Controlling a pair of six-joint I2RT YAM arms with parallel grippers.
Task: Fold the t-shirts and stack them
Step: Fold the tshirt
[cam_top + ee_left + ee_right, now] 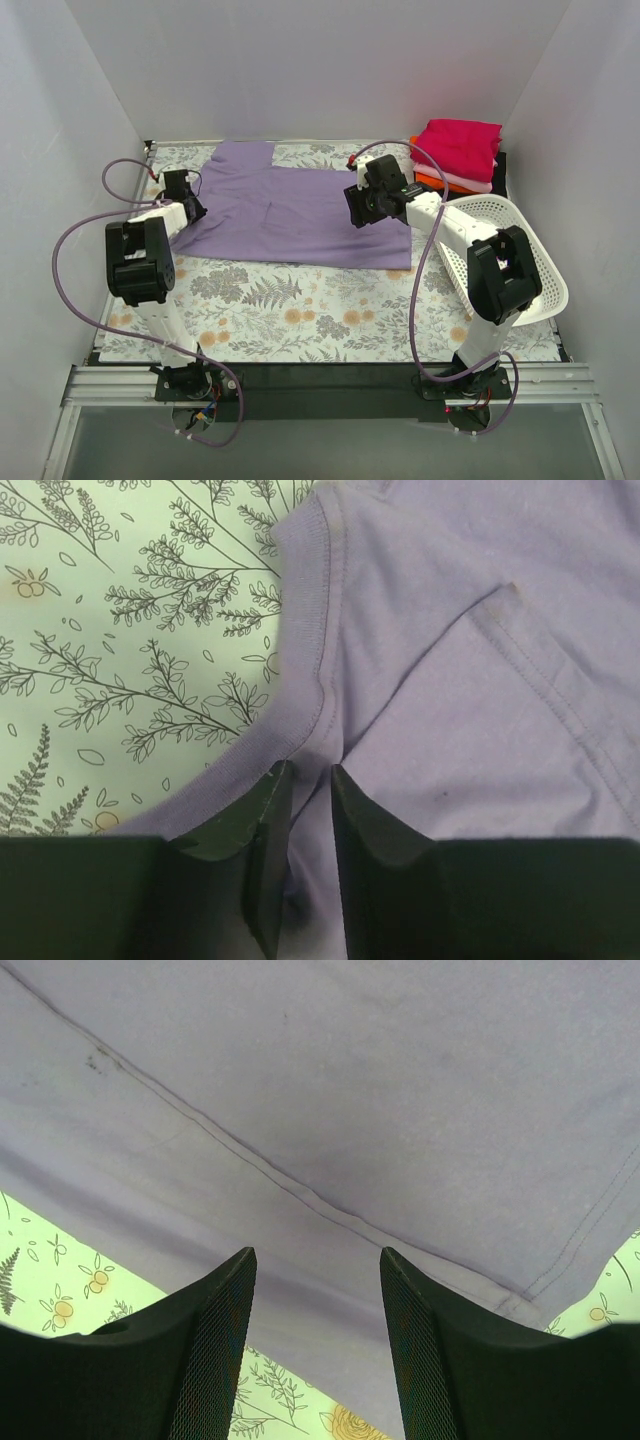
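partly folded t-shirt [300,215]: centre | folded stack [458,150]: far right | basket [482,214]: before stack

The top camera looks down from high at the near side; both wrist cameras look closely at the lavender shirt [300,210], seen in all views.

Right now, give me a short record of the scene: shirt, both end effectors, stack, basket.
shirt: purple, partly folded
left end effector: shut on the shirt's left edge, by a ribbed hem
right end effector: open, above the shirt's right part
stack: folded, magenta on top, far right corner
basket: white, tilted, by the right arm
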